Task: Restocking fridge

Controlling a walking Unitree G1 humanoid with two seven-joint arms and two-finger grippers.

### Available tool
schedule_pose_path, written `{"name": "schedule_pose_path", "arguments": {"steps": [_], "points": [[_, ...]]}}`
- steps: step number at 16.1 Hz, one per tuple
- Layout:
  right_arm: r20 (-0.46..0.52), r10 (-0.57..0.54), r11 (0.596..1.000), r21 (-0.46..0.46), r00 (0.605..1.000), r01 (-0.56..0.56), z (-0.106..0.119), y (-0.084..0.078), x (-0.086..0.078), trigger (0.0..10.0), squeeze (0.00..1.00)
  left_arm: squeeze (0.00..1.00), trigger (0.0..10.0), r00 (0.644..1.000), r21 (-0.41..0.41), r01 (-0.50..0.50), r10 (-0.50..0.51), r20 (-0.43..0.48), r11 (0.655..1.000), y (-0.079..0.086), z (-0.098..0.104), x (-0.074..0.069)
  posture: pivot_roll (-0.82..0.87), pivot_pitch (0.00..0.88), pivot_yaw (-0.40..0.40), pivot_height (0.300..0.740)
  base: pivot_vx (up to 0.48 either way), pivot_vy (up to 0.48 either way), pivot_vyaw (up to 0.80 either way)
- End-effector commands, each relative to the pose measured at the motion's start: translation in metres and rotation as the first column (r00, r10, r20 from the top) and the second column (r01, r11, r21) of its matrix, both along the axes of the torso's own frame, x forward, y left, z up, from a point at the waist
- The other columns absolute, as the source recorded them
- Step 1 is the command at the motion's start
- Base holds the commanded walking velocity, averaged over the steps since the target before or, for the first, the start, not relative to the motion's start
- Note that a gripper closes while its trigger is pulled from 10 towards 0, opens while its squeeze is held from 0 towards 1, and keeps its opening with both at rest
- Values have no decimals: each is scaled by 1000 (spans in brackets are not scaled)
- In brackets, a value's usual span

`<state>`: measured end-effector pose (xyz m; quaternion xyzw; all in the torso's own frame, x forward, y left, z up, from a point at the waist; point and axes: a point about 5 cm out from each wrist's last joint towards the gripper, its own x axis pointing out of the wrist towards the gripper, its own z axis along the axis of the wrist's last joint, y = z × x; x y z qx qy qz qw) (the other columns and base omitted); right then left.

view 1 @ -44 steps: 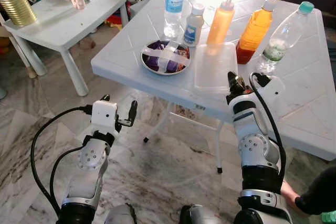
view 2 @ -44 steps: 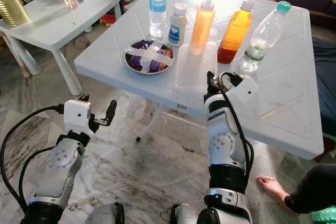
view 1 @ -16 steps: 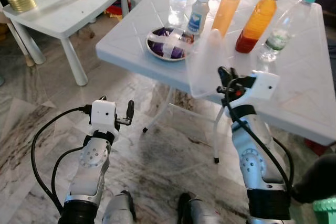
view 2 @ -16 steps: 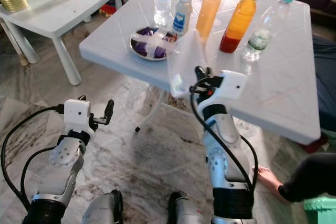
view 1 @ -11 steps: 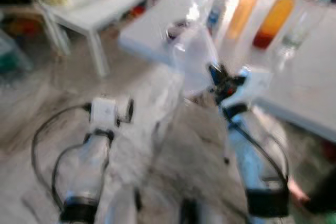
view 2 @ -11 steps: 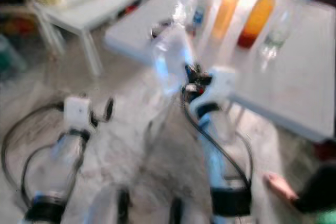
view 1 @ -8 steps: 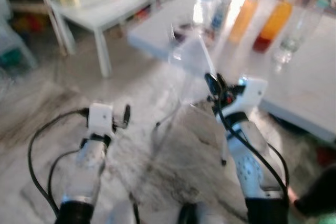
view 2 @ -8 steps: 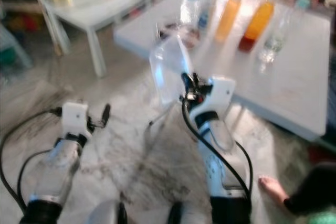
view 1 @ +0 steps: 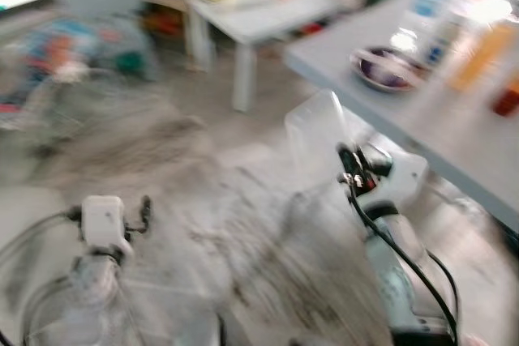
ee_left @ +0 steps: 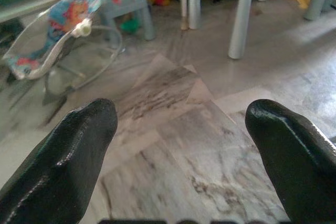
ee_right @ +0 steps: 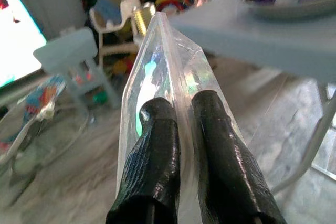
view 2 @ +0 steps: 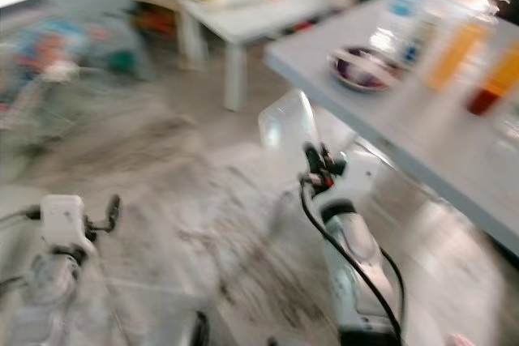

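The view is blurred. One left end effector [view 1: 144, 210] hangs low over the marble floor [ee_left: 173, 145], fingers [ee_left: 63, 156] spread wide, empty. One right end effector [ee_right: 181, 145] is clamped on a clear lid [view 1: 318, 131], held upright beside the big bench [view 1: 454, 131]. That bench carries one bowl [view 1: 385, 70] with purple contents and several blurred bottles [view 2: 454, 54].
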<state>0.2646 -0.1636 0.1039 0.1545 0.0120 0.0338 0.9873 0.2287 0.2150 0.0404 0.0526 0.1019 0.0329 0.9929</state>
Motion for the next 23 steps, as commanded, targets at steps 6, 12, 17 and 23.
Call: {"name": "schedule_pose_path", "arguments": {"steps": [6, 12, 17, 23], "points": [[23, 40, 999, -28, 999, -39, -6, 12, 8, 10000, 0, 0, 10000, 997, 34, 69, -71, 42, 997, -22, 6, 10, 146, 10, -61, 740, 0, 0, 761], [73, 100, 991, -96, 992, -93, 2, 16, 22, 10000, 0, 0, 10000, 991, 95, 91, -100, 89, 991, -17, 21, 24, 139, 38, -34, 740, 0, -91, 761], [92, 128, 984, -140, 987, -114, 4, 13, 23, 10000, 0, 0, 10000, 990, 62, 118, -122, 65, 991, -32, 13, 22, 112, 32, -13, 740, 0, -57, 756], [89, 143, 980, -149, 986, -128, 2, 13, 19, 10000, 0, 0, 10000, 997, 57, 20, -24, 76, 998, -19, 13, 29, 94, 37, -20, 740, 0, 0, 756]]}}
